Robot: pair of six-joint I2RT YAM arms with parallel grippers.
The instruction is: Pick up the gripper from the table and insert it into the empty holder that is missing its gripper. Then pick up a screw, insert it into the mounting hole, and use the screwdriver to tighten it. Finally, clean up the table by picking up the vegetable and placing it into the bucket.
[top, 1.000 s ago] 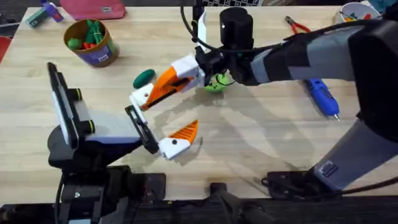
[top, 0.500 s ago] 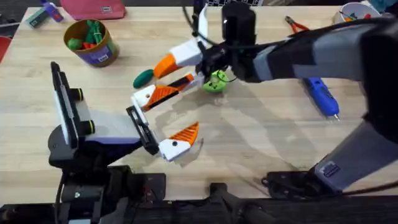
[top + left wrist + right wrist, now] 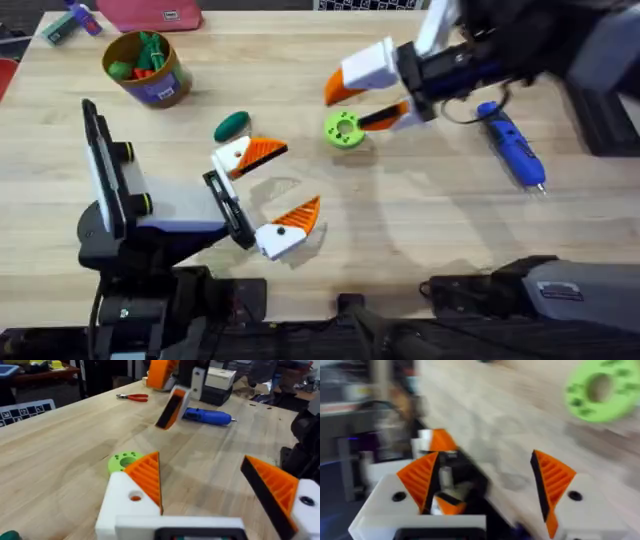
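Note:
The small orange gripper (image 3: pixel 266 150) (image 3: pixel 148 476) sits seated in the white holder (image 3: pixel 232 158) (image 3: pixel 125 505), which forms the far finger of my left gripper (image 3: pixel 268 190) (image 3: pixel 200 460). That gripper is open with nothing between its fingers. My right gripper (image 3: pixel 350 107) (image 3: pixel 484 457) hovers open and empty just right of and above the green disc. The blue screwdriver (image 3: pixel 515 145) (image 3: pixel 207 416) lies at the right. Just beyond the holder lies the dark green vegetable (image 3: pixel 232 124). The bucket (image 3: pixel 148 68) stands at the back left. A screw is out of view.
A bright green disc with holes (image 3: pixel 344 130) (image 3: pixel 122 461) (image 3: pixel 600 390) lies mid-table. Red-handled pliers (image 3: pixel 478 40) (image 3: pixel 132 396) and a white bowl (image 3: pixel 575 20) are at the back right. A pink item (image 3: pixel 150 12) lies behind the bucket.
My right gripper opened, let go of the orange gripper in the holder, and pulled away to the right past the green disc. The left arm stayed still.

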